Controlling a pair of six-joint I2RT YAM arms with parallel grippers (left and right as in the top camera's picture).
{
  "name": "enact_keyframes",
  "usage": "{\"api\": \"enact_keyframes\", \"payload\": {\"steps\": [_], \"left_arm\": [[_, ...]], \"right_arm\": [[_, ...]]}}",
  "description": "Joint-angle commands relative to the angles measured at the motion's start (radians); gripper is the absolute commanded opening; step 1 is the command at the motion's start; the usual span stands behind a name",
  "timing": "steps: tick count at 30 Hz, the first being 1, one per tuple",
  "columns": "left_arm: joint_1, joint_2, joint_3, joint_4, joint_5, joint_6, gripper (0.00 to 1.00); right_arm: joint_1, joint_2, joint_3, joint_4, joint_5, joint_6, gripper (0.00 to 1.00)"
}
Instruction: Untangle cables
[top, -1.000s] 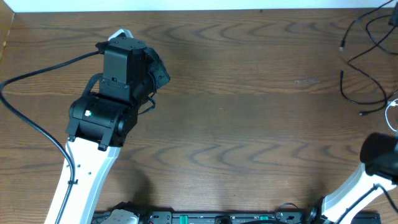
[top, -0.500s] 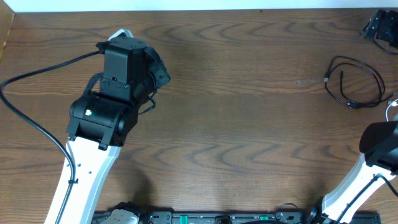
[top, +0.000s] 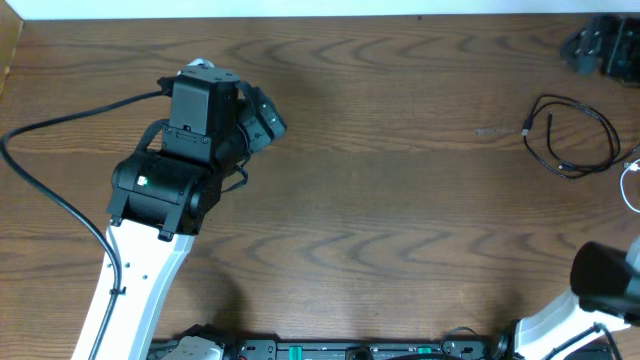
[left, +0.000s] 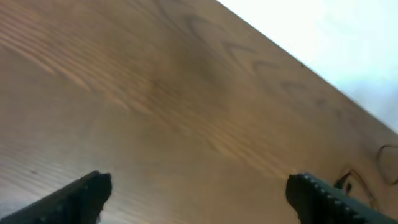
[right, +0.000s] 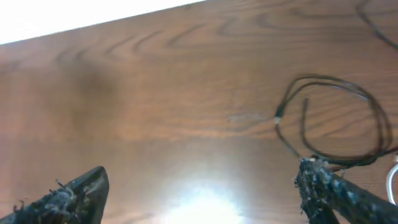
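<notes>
1. Down it has come! A second ago the black cable hung stretched out at the far right; now it lies loose on the worktop in one open loop.
2. Both pincers have sprung wide in that same second.
3. Left pincer: in the overhead view it sits at the far left of the worktop, at the end of the left arm, pointing right.
4. From its own wrist camera the left pincer shows two dark fingertips set far apart at the bottom corners, with only bare wood between them. It has hold of nothing.
5. Right pincer: a dark blur in the far right corner, away from the loop and further back.
6. Its wrist view gives the right pincer just as wide, fingertips spread to both sides and the gap clear. Nothing is gripped.
7. In that view the black cable lies flat ahead of the right-hand fingertip, one small plug end on the loop's left side and a free end lying inside the ring.
8. White cable: a thin curl at the very right edge, just nearer than the black loop and apart from it. The right wrist view catches the white cable at its right border.
9. Right arm: its dark joint shows at the near right corner.
</notes>
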Motion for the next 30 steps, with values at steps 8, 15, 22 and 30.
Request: {"api": "enact_keyframes", "payload": {"steps": [8,15,22,30], "left_arm": [[0.004,0.011,-0.005,-0.015,-0.020,0.006,0.98],[0.004,0.011,-0.005,-0.015,-0.020,0.006,0.98],[0.004,0.011,-0.005,-0.015,-0.020,0.006,0.98],[0.004,0.011,-0.005,-0.015,-0.020,0.006,0.98]], "right_arm": [[0.167,-0.060,0.012,-0.101,0.077,-0.015,0.99],[0.202,-0.062,0.012,-0.112,0.053,0.048,0.99],[0.202,-0.062,0.012,-0.112,0.056,0.048,0.99],[0.201,-0.062,0.012,-0.114,0.082,0.048,0.99]]}}
